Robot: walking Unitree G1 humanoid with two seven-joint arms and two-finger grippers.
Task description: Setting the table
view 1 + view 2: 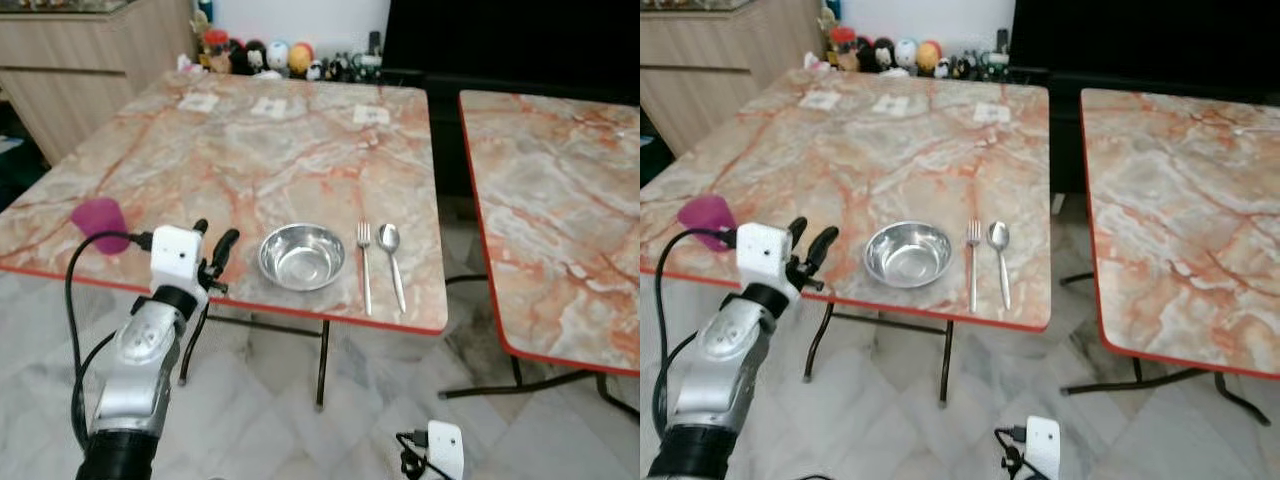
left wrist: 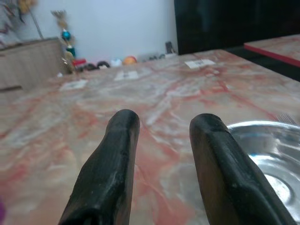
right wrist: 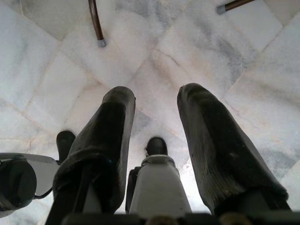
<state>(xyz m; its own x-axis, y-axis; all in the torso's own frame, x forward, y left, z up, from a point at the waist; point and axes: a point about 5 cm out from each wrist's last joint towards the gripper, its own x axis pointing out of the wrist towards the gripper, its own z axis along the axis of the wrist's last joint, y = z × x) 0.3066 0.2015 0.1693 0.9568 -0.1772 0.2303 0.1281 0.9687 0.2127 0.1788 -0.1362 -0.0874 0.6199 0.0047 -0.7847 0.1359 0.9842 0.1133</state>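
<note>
Silver left arm raised at lower left of frame, left gripper [image 1: 214,248] fingers apart, empty, at the marble table [image 1: 250,160] front edge just left of the steel bowl [image 1: 301,256]. Fork [image 1: 365,265] and spoon [image 1: 391,260] lie right of bowl, pink cup [image 1: 101,224] far left. Right gripper [image 3: 154,117] hangs apart over the tiled floor [image 3: 197,51]; second table [image 1: 560,210] at right.

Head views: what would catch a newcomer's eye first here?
Probably the steel bowl near the front edge of the marble table, with a fork and spoon laid side by side just to its right. Next, the left tool, raised and open at the table's edge left of the bowl, with a purple cup further left. The right tool hangs open over the floor.
</note>
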